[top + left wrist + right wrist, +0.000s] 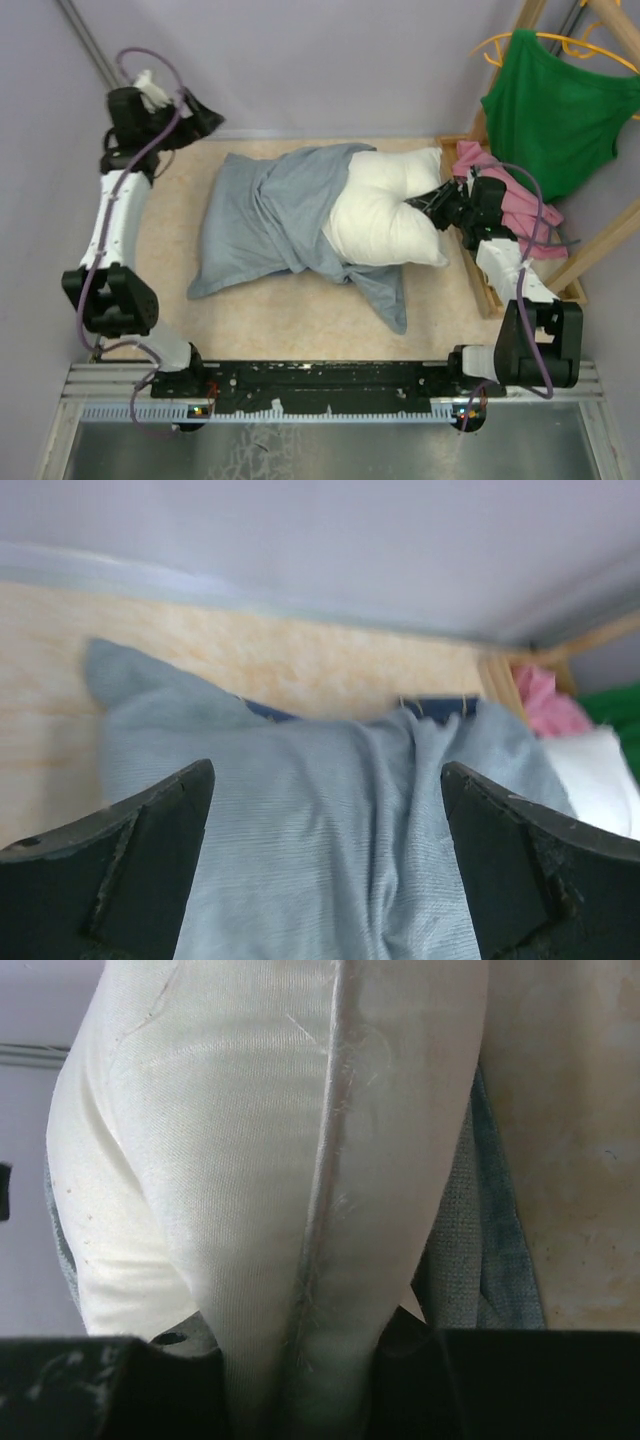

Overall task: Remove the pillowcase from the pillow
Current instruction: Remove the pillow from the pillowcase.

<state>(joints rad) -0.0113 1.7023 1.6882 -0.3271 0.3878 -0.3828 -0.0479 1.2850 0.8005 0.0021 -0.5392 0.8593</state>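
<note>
The white pillow [385,210] lies on the table with its right half bare. The pale grey-blue pillowcase [265,215] still wraps its left half and trails toward the front. My right gripper [437,205] is shut on the pillow's right edge. The right wrist view shows the pillow [270,1160] and its seam pinched between the jaws of that gripper [305,1360], with a strip of pillowcase [480,1260] beside it. My left gripper [195,122] hangs at the back-left corner, apart from the cloth. In its wrist view the left gripper [325,780] is wide open, the pillowcase [320,820] lying beyond its fingers.
A green tank top [545,110] hangs on a yellow hanger at the back right. A pink garment [510,195] lies in a wooden tray [480,290] by the right arm. A slanted wooden rack [600,250] stands on the right. The back wall [330,70] is close.
</note>
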